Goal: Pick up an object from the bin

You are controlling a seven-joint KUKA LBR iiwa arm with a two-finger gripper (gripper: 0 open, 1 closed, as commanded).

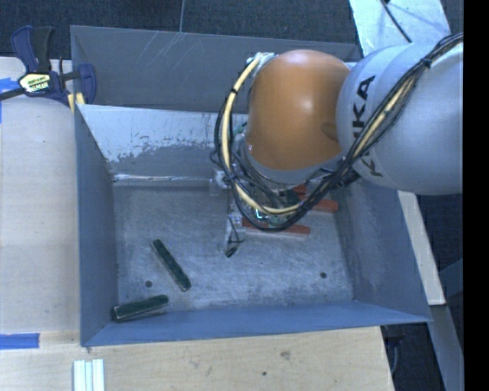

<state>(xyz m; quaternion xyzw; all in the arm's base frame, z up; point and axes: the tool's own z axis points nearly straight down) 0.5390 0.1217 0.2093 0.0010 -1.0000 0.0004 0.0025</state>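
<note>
My gripper (pixel 231 246) hangs below the orange-domed wrist, near the middle of the bin floor, its tip just above the bare floor. A dark green stick (pixel 171 265) lies slanted on the floor to its lower left, well apart from it. A second dark green bar (pixel 140 308) rests along the front wall near the front left corner. A red-orange thing (pixel 297 230) lies just right of the gripper, largely hidden under the arm and its cables.
The arm and its orange dome cover the back right part of the bin. The bin's sloped walls close in on all sides; the left half of the floor holds just the two green pieces.
</note>
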